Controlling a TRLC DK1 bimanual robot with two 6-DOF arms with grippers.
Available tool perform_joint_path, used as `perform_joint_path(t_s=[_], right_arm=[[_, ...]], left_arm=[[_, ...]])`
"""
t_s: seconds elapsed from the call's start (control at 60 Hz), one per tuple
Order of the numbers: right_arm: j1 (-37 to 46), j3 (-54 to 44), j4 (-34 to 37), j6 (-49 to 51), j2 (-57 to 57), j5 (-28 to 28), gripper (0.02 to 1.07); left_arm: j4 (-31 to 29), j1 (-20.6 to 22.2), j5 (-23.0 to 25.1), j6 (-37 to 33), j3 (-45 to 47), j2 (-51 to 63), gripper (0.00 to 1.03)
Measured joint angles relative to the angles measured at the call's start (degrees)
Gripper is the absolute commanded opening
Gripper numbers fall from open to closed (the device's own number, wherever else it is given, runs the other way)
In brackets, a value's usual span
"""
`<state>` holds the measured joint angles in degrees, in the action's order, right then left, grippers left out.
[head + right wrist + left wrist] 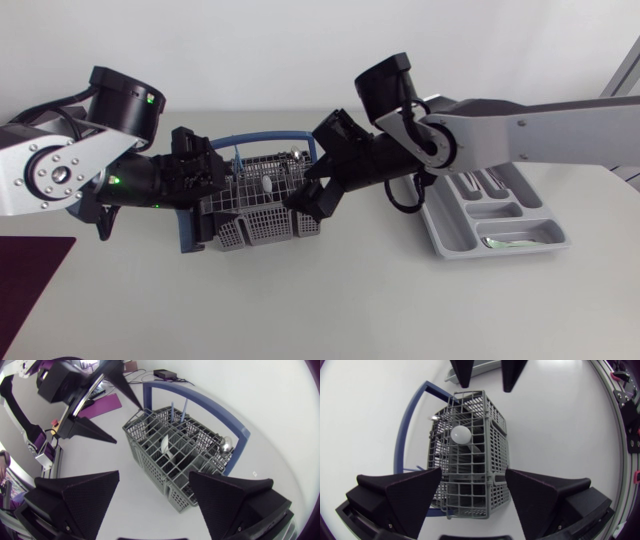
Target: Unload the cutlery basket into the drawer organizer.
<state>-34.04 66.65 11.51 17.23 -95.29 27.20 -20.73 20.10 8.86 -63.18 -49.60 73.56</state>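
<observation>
My left gripper (474, 472) and right gripper (154, 474) both gape wide, holding nothing, one over each end of the basket (262, 215). Basket mid-table, cutlery still inside. Organizer (436, 240) near, on its right.

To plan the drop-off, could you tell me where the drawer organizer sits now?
In the head view the drawer organizer lies at the right side, partly under the right arm, to the right of the cutlery basket.
</observation>
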Motion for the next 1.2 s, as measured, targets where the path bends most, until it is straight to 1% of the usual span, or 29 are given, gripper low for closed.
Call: perform_joint_path(t_s=[0.217, 0.267, 0.417, 0.483, 0.533, 0.6, 0.617, 0.667, 0.7, 0.717, 0.767, 0.833, 0.917, 1.017, 1.133, 1.2], right_arm=[[-1.0, 6.1, 1.8, -4.2, -5.6, 0.5, 1.02], [-1.5, 6.5, 1.8, -4.5, -6.1, 0.5, 1.02], [-2.6, 6.9, 1.8, -5.1, -6.5, 0.4, 1.02], [-3.0, 6.9, 1.8, -5.3, -6.6, 0.4, 1.02], [-3.1, 7.0, 1.8, -5.3, -6.6, 0.1, 1.02], [-3.3, 7.1, 1.8, -5.3, -6.7, -0.1, 1.02], [-3.3, 7.1, 1.8, -5.3, -6.7, -0.3, 1.02], [-3.3, 7.2, 1.8, -5.3, -6.7, -0.5, 1.02], [-3.4, 7.3, 1.8, -5.3, -6.7, -0.6, 1.02], [-3.4, 7.3, 1.8, -5.3, -6.7, -0.7, 1.02], [-3.4, 7.5, 1.8, -5.3, -6.7, -0.8, 1.02], [-3.4, 7.8, 1.8, -5.3, -6.8, -1.1, 1.02], [-3.5, 8.2, 1.8, -5.3, -6.8, -1.8, 1.02], [-3.8, 8.8, 1.8, -5.3, -7.1, -2.1, 1.02], [-4.2, 9.9, 1.8, -5.6, -8.2, -2.6, 1.02], [-4.2, 10.5, 1.8, -6.4, -8.9, -3.0, 1.02]], left_arm=[[0.5, -2.7, 3.3, -1.4, 2.1, 0.2, 0.94], [0.9, -3.0, 4.3, -1.4, 2.1, 0.7, 0.92], [0.5, -4.2, 6.4, -1.4, 2.1, 3.5, 0.9], [-0.3, -4.7, 7.5, -1.4, 2.1, 4.4, 0.81], [-1.4, -4.9, 8.3, -1.4, 2.1, 4.8, 0.73], [-2.8, -5.1, 10.1, -1.1, 1.9, 4.9, 0.56], [-3.1, -5.3, 10.7, -1.0, 1.7, 4.9, 0.53], [-4.1, -5.8, 12.8, -0.1, 1.1, 4.9, 0.36], [-4.6, -6.5, 14.5, 0.8, 0.4, 4.9, 0.27], [-4.7, -6.9, 15.1, 1.5, 0.0, 5.0, 0.25], [-4.7, -8.0, 16.7, 3.3, -1.4, 5.2, 0.25], [-4.4, -9.0, 17.4, 5.3, -3.4, 6.3, 0.23], [-1.4, -9.2, 17.7, 8.0, -4.0, 8.2, 0.22], [1.8, -9.1, 17.2, 10.8, -4.0, 10.8, 0.22], [2.9, -9.0, 15.1, 12.5, -4.0, 13.2, 0.22], [3.2, -8.9, 15.0, 13.0, -4.0, 13.9, 0.22]])
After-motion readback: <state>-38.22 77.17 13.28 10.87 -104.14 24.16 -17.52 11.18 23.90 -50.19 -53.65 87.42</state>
